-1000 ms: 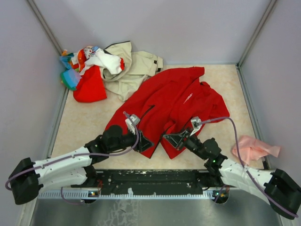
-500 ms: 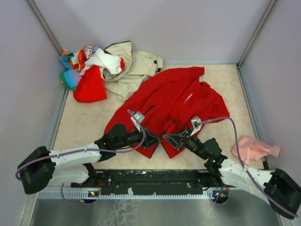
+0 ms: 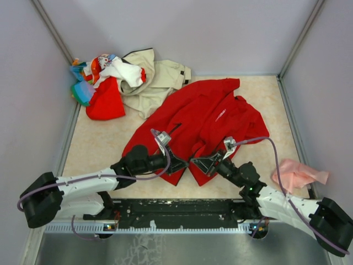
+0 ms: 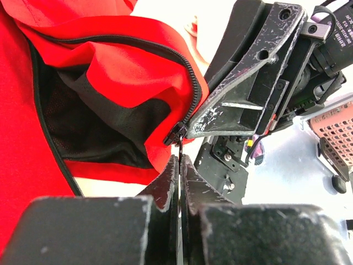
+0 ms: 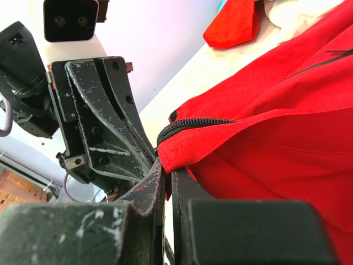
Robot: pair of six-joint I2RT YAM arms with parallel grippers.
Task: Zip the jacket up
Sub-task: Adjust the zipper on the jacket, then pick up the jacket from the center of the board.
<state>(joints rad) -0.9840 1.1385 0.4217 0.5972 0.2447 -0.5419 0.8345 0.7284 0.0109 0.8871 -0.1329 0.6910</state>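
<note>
The red jacket (image 3: 207, 116) lies spread open on the table, its bottom hem toward the arms. In the left wrist view my left gripper (image 4: 180, 160) is shut on the thin black zipper pull (image 4: 181, 148) that hangs from the slider (image 4: 176, 134) at the foot of the black zipper teeth (image 4: 192, 94). My right gripper (image 5: 167, 165) is shut on the red hem corner (image 5: 190, 146) of the jacket (image 5: 276, 121), just below the curled zipper end. From above, the two grippers (image 3: 185, 162) (image 3: 195, 161) meet tip to tip at the hem.
A beige jacket (image 3: 160, 80) and a heap of mixed clothes (image 3: 102, 83) lie at the back left. A pink cloth (image 3: 298, 174) sits at the right near the wall. Grey walls close off the table on three sides.
My left gripper moved right along the hem to the zipper end, then closed on the zipper pull. The right gripper kept its hold and did not move.
</note>
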